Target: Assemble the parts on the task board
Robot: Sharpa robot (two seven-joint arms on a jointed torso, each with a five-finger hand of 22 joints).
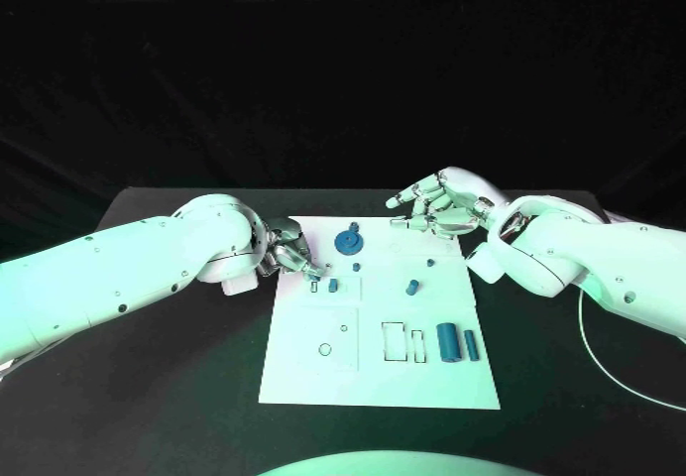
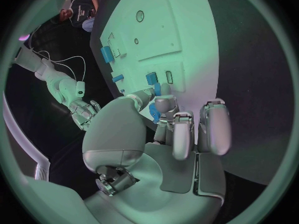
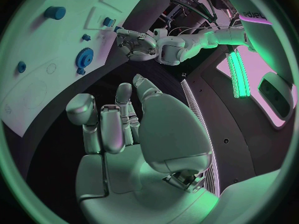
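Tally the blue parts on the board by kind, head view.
gear: 1
large cylinder: 1
slim bar: 1
small pieces: 6
Total: 9

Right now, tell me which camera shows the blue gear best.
The head view: the blue gear sits in plain sight near the far edge of the task board, seen from above with nothing over it. The right wrist view shows it too, bent by the lens. In the left wrist view I cannot make it out.
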